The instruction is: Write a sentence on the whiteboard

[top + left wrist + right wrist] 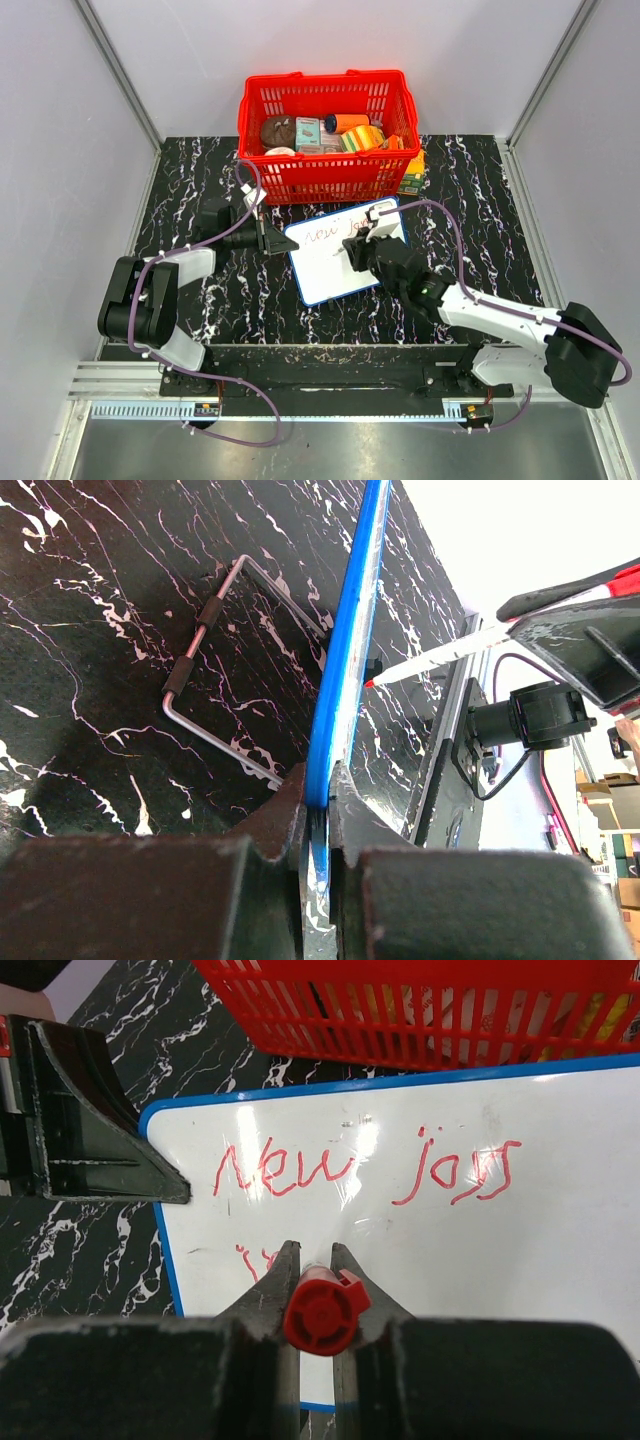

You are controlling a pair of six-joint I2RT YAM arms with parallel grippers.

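Note:
The whiteboard (pixel 345 255), white with a blue rim, is held up above the black marble table in front of the red basket. My left gripper (pixel 272 240) is shut on its left edge; the left wrist view shows the blue rim (pixel 345 660) clamped between the fingers. My right gripper (pixel 315 1260) is shut on a red-capped marker (pixel 322 1312), tip down on the board (pixel 560 1260). The sentence (pixel 370 1165) reads "New jobs" in red, with a few short strokes of a second line (pixel 252 1257) beside the marker. The marker tip (pixel 372 681) shows at the board in the left wrist view.
A red basket (pixel 325 172) full of packaged goods stands just behind the board. A yellow-green box (pixel 412 178) sits at its right corner. A metal wire stand (pixel 215 685) lies on the table under the board. Grey walls enclose the table.

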